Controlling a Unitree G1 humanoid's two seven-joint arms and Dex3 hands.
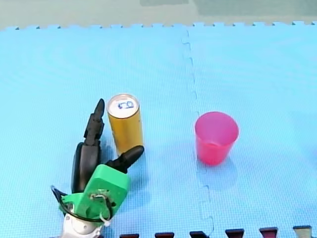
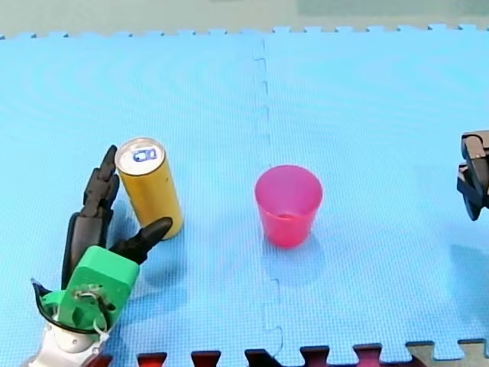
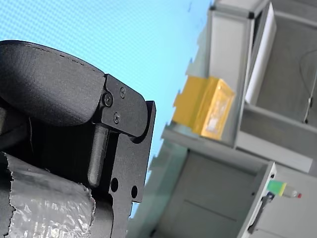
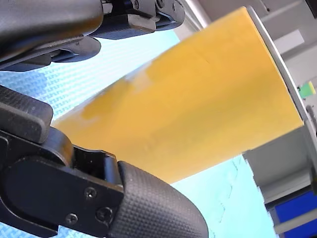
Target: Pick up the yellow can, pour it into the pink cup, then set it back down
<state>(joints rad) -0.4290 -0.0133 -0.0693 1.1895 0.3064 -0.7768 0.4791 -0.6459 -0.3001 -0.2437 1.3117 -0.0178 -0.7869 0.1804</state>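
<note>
Left hand (image 1: 99, 157) open wide, straddling yellow can (image 1: 125, 124): fingers left of can, thumb at its base, no firm grip visible. Can upright on mat (image 1: 247, 64), not lifted. Pink cup (image 1: 216, 137) right of can, well apart. Right hand (image 2: 475, 183) far right of can. Judgement: lift, pour, set-down all remain.

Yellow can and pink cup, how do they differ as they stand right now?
The yellow can is tall, narrow and closed on top; the pink cup is shorter, wider and open-mouthed. The yellow can has the left hand right at it; the pink cup stands apart from it and from the right hand off to the right. Both stand upright on the blue mat.
</note>
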